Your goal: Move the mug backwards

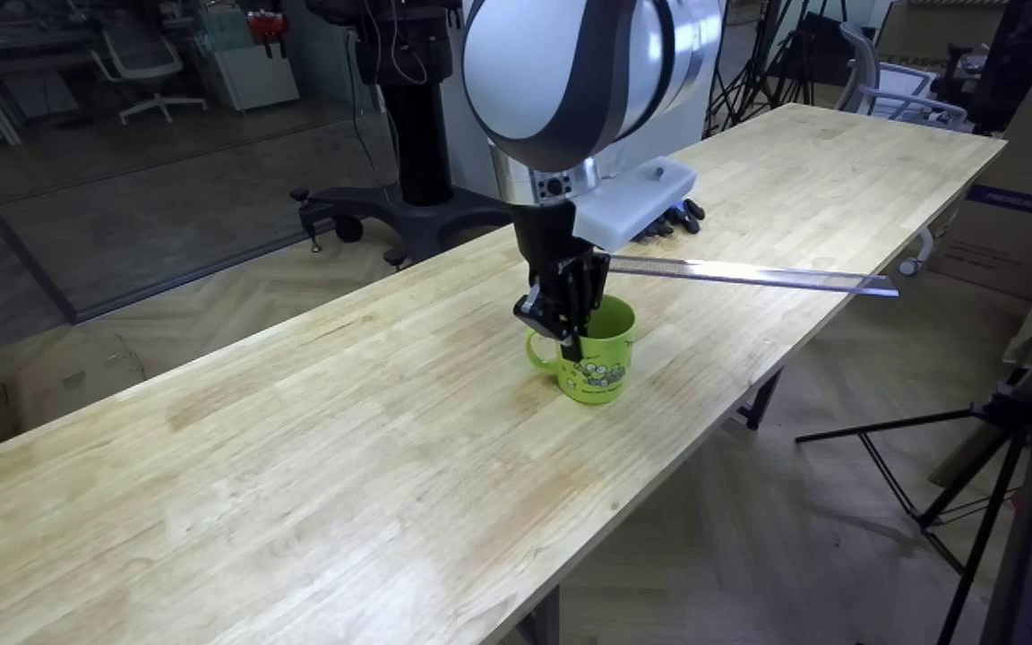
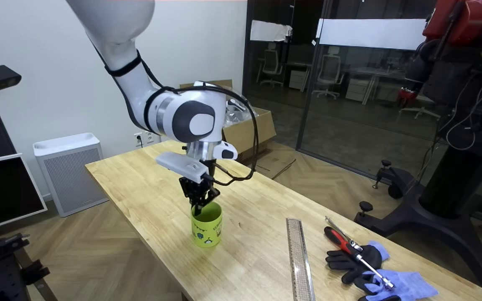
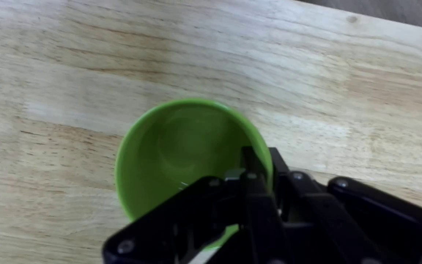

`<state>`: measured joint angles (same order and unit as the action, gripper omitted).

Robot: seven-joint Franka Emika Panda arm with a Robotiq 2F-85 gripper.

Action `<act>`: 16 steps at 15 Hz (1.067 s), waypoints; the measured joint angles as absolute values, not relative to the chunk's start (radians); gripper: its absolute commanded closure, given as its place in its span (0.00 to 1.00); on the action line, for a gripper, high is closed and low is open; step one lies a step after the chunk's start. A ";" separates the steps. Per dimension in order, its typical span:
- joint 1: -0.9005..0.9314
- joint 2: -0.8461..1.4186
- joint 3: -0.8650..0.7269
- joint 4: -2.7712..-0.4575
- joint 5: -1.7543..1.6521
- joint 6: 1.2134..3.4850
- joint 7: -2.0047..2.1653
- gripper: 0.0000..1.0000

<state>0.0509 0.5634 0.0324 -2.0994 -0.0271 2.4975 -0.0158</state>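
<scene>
The lime-green mug (image 1: 601, 374) stands upright on the wooden table (image 1: 301, 484), close to the table's long edge, and shows in both exterior views (image 2: 207, 230). Its loop handle (image 1: 538, 355) points to the left in an exterior view. My gripper (image 1: 573, 347) comes down from above at the mug's rim, also seen in an exterior view (image 2: 198, 210). In the wrist view, one finger of the gripper (image 3: 263, 156) is inside the mug (image 3: 192, 143) and one is outside, closed on the wall. The fingers hide the lower part of the rim there.
A long clear ruler (image 1: 749, 274) lies across the table, also seen in an exterior view (image 2: 298, 259). Beyond it lie black and blue gloves (image 2: 356, 261) with a red-handled tool (image 2: 337, 239). A black tripod (image 1: 973, 417) stands beside the table.
</scene>
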 measured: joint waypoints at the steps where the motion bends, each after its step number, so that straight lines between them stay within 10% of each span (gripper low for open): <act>1: 0.048 0.563 0.031 -2.098 0.000 2.498 0.001 0.97; 16: 0.024 0.582 -0.096 -1.923 -0.004 2.309 0.124 0.97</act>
<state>0.0243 0.5822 -0.0963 -1.9227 -0.0045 2.3087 0.1241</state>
